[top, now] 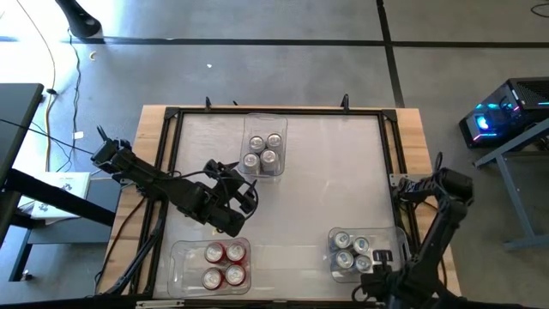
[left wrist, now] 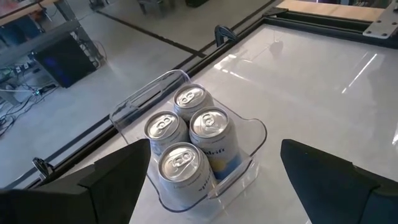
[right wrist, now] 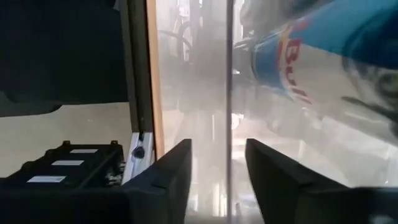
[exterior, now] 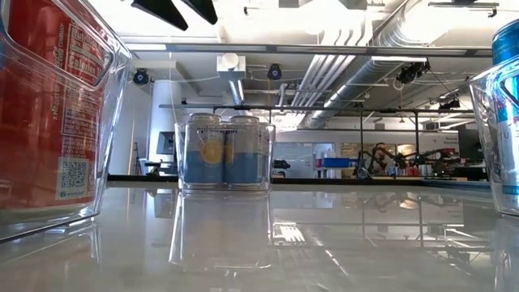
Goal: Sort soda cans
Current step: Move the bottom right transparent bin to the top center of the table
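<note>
1. Here, the desk (top: 309, 184) carries three clear plastic bins, each holding four upright soda cans.
2. The silver-grey cans (top: 264, 151) stand in the bin at the far middle (top: 267, 120); the left wrist view shows them packed two by two, touching, silver tops up (left wrist: 186, 134).
3. The red cans (top: 224, 264) sit in the bin at the near left (top: 183, 266), again four in a tight square.
4. The blue cans (top: 352, 251) fill the bin at the near right (top: 396, 233), close to the desk's right edge.
5. The left tool (top: 247, 198) hovers over bare desk between the silver-grey bin and the red bin, nearer the former and just on its near side.
6. Its fingers (left wrist: 118, 180) are spread wide with nothing between them; the silver-grey cans lie ahead of the gap, untouched.
7. The right tool (top: 382, 257) is low at the near right bin, at its right-hand side beside the blue cans.
8. In the right wrist view its fingers (right wrist: 171, 180) stand partly apart, straddling the clear wall of the bin (right wrist: 229, 93), with a blue can (right wrist: 298, 62) close ahead on the inner side; whether the fingers press the wall cannot be told.
9. From desk height, the red cans (exterior: 49, 105) loom at one side, a blue can (exterior: 507, 113) at the other, and the silver-grey bin (exterior: 225, 154) stands in the middle farther back.
</note>
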